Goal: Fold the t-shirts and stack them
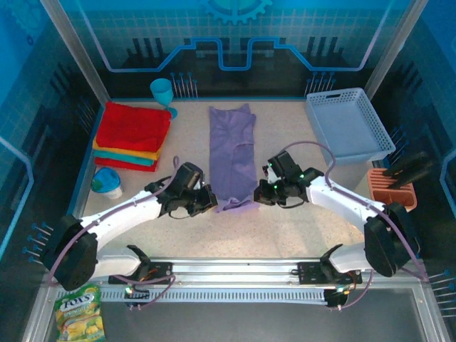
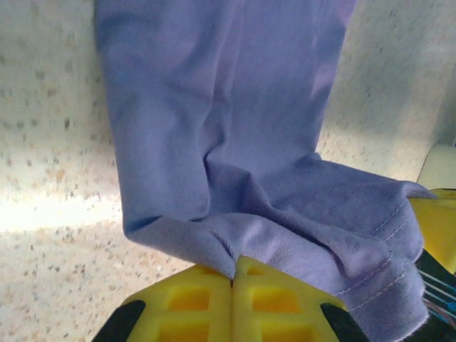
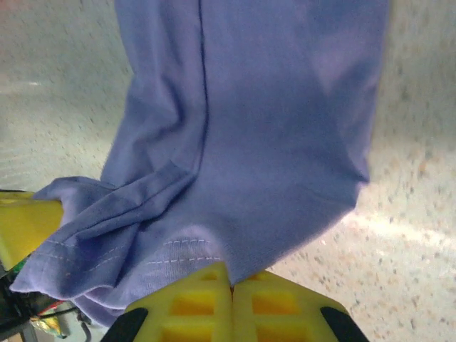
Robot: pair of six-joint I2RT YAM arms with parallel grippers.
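Left hand [image 1: 211,202] and right hand [image 1: 261,196] are each clenched on a near hem corner of the purple tee [image 1: 231,146], which lies as a narrow strip mid-bench [image 1: 285,135]. Best to lift level and together, carrying the hem straight toward the collar.

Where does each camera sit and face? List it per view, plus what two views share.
Top external: above, behind the bases, looking down on the table; both arms, left end effector, right end effector show.
Left wrist: on the left arm, facing along the purple t-shirt; its shut yellow fingers show.
Right wrist: same from the right arm; its shut fingers show.
Shared: both wrist views see the t-shirt's pinched hem.
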